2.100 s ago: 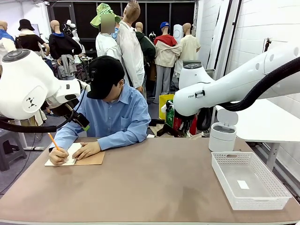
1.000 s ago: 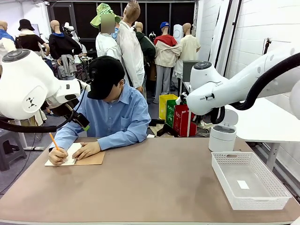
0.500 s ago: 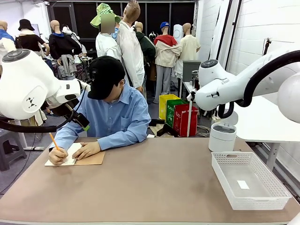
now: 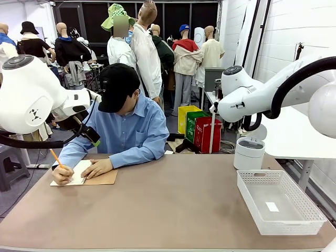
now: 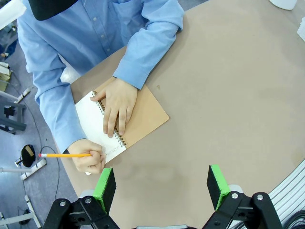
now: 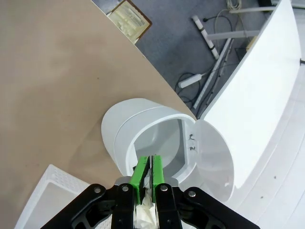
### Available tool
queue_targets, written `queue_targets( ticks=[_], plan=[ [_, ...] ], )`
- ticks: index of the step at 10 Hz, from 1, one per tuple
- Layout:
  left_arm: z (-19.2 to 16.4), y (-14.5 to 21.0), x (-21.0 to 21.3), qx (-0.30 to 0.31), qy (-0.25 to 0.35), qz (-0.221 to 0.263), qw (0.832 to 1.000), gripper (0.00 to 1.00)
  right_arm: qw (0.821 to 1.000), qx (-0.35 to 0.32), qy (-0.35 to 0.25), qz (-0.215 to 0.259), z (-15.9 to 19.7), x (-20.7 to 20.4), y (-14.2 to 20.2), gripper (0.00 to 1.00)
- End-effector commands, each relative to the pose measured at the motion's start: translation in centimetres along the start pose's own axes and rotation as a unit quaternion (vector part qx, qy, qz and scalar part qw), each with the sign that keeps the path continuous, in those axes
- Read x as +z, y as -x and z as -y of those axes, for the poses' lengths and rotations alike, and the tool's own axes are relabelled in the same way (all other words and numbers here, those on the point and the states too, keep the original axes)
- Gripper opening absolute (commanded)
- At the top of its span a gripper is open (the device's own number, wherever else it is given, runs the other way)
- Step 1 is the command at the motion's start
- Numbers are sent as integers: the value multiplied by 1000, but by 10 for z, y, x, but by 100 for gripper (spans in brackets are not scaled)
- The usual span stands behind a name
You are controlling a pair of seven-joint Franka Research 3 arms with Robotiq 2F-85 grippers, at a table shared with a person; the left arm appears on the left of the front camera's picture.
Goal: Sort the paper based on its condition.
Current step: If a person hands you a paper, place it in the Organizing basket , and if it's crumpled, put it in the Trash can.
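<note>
The paper point(image 6: 144, 210) looks scrunched, pinched tight in the right gripper point(image 6: 147, 166) right above the open bin point(image 6: 119, 131). I think it is being thrown away. Next, let go over the hole. The left gripper point(image 5: 161, 183) gapes wide, holding nothing.

Crumpled white paper point(image 6: 144, 209) pinched in the right hand point(image 6: 148, 163), above open bin point(image 6: 119, 130).

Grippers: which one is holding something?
The right gripper, shut on crumpled paper above the open bin; the left gripper is open, empty.
</note>
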State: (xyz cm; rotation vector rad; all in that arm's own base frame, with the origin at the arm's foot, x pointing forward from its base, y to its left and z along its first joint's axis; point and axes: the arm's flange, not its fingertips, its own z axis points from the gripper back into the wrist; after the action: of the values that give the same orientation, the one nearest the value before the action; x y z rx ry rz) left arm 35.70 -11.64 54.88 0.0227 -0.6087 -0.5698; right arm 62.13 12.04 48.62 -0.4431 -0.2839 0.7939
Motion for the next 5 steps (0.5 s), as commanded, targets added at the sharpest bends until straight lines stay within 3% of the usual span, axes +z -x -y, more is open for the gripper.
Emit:
queue_targets(
  ticks=[1, 5],
  plan=[
    [0, 0, 0, 1, 1, 1, 1000, 100, 1000, 0, 0, -1, 0, 0, 0, 0],
    [0, 0, 0, 1, 1, 1, 1000, 100, 999, 25, 15, 24, 7, -31, 3, 0]
  ],
)
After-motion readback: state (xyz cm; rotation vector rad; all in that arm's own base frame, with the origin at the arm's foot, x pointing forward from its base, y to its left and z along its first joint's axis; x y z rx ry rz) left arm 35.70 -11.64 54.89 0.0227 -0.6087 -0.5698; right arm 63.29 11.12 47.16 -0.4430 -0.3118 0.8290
